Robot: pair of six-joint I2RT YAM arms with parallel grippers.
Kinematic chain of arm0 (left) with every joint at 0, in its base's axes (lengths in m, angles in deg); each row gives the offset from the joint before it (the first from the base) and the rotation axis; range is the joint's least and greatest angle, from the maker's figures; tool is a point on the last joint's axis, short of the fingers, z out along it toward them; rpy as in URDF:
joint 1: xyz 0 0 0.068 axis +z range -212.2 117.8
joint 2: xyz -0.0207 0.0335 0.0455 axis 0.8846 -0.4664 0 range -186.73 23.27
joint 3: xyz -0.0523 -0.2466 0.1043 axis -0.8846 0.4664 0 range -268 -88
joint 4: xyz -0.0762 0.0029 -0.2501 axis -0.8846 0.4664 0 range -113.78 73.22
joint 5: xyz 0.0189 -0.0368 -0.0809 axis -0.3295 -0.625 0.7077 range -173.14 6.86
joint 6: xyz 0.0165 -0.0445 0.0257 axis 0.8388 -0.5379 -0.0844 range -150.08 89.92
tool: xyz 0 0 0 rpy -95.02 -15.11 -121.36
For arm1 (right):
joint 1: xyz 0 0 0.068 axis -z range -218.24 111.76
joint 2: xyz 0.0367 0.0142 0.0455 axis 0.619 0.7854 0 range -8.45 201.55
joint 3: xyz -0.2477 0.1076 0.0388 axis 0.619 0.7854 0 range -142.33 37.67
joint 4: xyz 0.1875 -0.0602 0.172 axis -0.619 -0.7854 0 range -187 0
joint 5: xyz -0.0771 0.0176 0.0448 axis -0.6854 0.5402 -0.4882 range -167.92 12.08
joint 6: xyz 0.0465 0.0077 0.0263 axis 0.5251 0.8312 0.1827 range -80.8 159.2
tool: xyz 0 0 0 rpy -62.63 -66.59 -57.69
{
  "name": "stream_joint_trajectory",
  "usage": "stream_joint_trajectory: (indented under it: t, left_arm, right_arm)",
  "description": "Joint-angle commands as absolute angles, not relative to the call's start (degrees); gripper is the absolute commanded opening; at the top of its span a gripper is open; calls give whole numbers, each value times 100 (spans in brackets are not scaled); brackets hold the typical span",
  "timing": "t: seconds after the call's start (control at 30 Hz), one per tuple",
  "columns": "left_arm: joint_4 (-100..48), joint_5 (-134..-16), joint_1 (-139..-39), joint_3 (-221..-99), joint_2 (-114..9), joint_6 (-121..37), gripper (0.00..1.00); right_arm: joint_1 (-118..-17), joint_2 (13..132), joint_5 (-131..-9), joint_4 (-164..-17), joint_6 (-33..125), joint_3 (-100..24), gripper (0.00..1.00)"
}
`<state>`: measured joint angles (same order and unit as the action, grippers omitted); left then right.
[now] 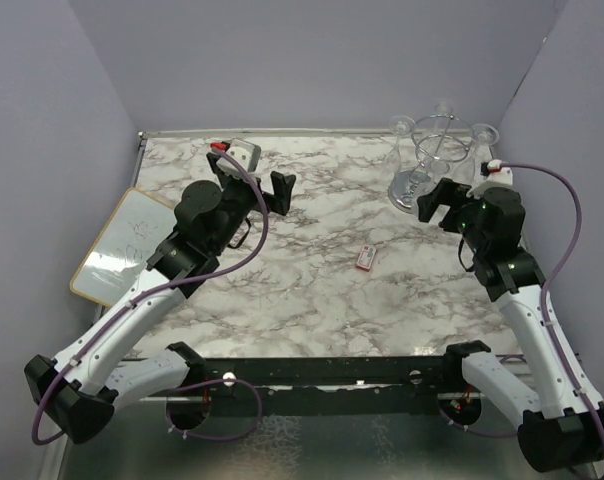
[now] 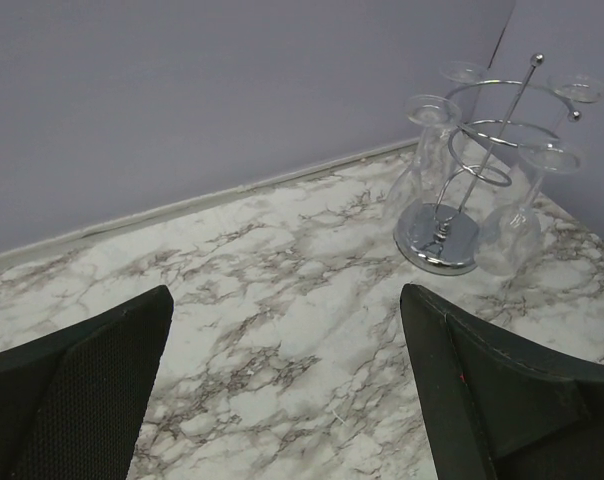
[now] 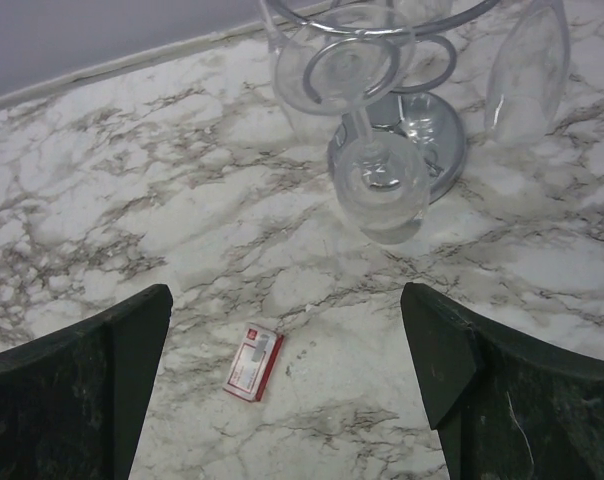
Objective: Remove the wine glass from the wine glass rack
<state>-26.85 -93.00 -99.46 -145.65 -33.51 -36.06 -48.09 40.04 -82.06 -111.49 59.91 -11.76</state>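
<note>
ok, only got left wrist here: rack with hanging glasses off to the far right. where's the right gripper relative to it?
Observer: Top view has the right gripper just on the near side of the wine glass rack, open and holding nothing.
Operator: touching any glass?
Observer: No. In the right wrist view the nearest wine glass hangs bowl-down ahead of the gripper, with bare marble between them.
Operator: any clutter near it?
Observer: One small red-and-white packet lies flat on the table, nearer the arms than the rack and apart from it.
</note>
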Motion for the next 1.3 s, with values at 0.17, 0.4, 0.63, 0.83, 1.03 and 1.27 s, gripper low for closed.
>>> stream_joint_trajectory:
  t: [0.17, 0.4, 0.63, 0.83, 1.03, 1.27]
  left_arm:
    - [-2299, -8979, -9992, -14963, -3618, -3405, 99]
    - [-2379, -8938, -9990, -14665, -3476, -3340, 99]
    - [-2345, -8938, -9991, -14545, -3384, -3239, 98]
    - [-2394, -8849, -9992, -14507, -3335, -3285, 98]
    - [-2399, -8771, -9991, -14505, -3353, -3327, 98]
    - [-2434, -8775, -9998, -14477, -3334, -3333, 98]
  right_arm:
    - [-3753, 4377, -7483, -11274, 6399, -1762, 99]
    - [-2987, 4719, -6559, -11137, 6956, -2311, 100]
    - [-2361, 5418, -5009, -10724, 7894, -2513, 99]
    - [-2348, 5486, -5015, -10216, 8695, -2231, 99]
    - [-2348, 5309, -5452, -9892, 9389, -1829, 91]
    - [-2348, 5574, -5170, -9505, 10056, -1553, 81]
